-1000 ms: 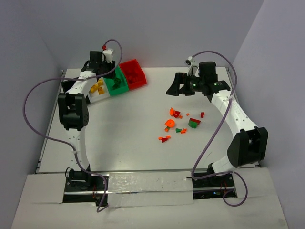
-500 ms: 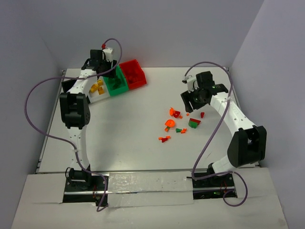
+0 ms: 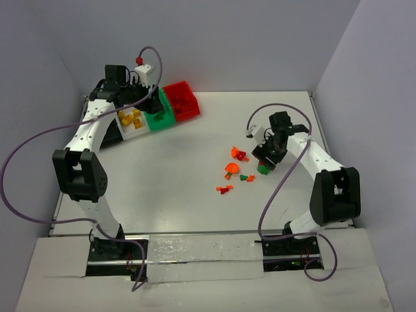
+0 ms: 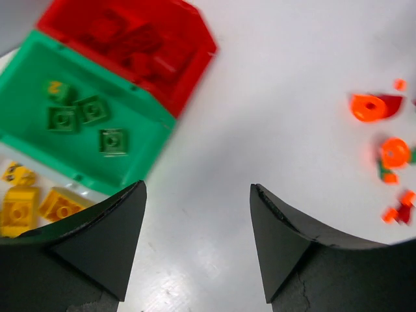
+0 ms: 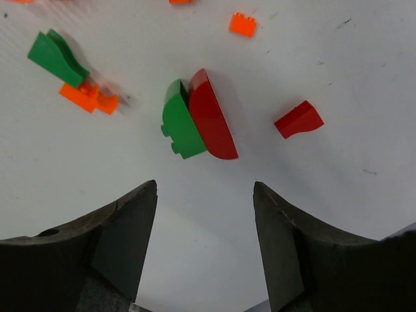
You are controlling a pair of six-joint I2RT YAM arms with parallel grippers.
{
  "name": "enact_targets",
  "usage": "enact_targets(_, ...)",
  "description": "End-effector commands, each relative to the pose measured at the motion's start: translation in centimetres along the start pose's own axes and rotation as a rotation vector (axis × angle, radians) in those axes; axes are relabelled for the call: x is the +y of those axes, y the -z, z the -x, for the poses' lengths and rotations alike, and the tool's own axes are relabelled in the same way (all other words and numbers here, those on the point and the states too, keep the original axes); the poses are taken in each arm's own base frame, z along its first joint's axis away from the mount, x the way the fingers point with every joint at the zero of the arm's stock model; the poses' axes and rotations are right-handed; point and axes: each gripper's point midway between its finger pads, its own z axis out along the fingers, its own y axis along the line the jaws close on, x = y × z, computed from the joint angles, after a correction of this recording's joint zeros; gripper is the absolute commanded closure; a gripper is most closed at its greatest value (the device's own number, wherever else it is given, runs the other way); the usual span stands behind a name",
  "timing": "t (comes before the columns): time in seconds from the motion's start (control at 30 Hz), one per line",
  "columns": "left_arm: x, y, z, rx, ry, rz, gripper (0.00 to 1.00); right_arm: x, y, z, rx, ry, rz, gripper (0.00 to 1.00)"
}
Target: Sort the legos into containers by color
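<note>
Open end effector (image 4: 196,188), green bin (image 4: 144,125), red bin (image 4: 190,31)

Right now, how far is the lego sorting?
Done: green, yellow and red bricks lie in the green bin, white bin and red bin. In hand: nothing; the open right gripper hovers over a touching green piece and red piece. Left: the loose cluster there.

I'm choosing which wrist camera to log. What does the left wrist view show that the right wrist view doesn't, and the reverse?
Only the left wrist view: the red plastic bin holding red bricks, the green plastic bin with small green bricks, yellow bricks beside it, and round orange pieces.

Only the right wrist view: a green curved brick touching a red curved brick, and a small red sloped piece.

Both: the white tabletop, and an open, empty gripper, the left gripper and the right gripper.
</note>
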Motion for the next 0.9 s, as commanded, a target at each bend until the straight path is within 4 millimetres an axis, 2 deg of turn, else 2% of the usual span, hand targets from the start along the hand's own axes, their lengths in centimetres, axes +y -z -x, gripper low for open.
enact_targets(0.0, -5.9, 2.2, -1.4, 0.024, -0.042, -0.264, 0.26, -1.6, 1.1, 0.3, -0.063, 0.277, 0.009, 0.32)
enact_targets(0.27, -8.0, 3.3, -2.8, 0.025, -0.024, -0.299, 0.27, 0.0, -1.2, 0.9, -0.037, 0.259, 0.213, 0.18)
enact_targets(0.37, -8.3, 3.4, -3.3, 0.036, -0.016, -0.311, 0.27, 0.2, -2.0, 1.4, -0.035, 0.219, 0.245, 0.12)
enact_targets(0.5, -8.6, 3.7, -3.2, 0.028, -0.006, -0.310, 0.27, -0.4, -3.7, 1.4, -0.001, 0.173, 0.247, 0.09)
enact_targets(0.7, -9.3, 3.9, -2.6, -0.004, -0.002, -0.273, 0.26, -0.7, -5.8, 0.7, 0.024, 0.144, 0.227, 0.10)
enact_targets(0.77, -9.6, 3.9, -2.9, -0.002, 0.025, -0.263, 0.26, -0.7, -6.3, 0.3, 0.037, 0.137, 0.227, 0.12)
enact_targets(0.83, -10.0, 4.3, -2.2, -0.034, 0.048, -0.250, 0.26, -1.0, -6.7, 0.3, 0.037, 0.125, 0.207, 0.15)
enact_targets(0.87, -10.0, 4.2, -2.8, -0.031, 0.071, -0.244, 0.26, -0.8, -6.8, -0.1, 0.044, 0.126, 0.208, 0.19)
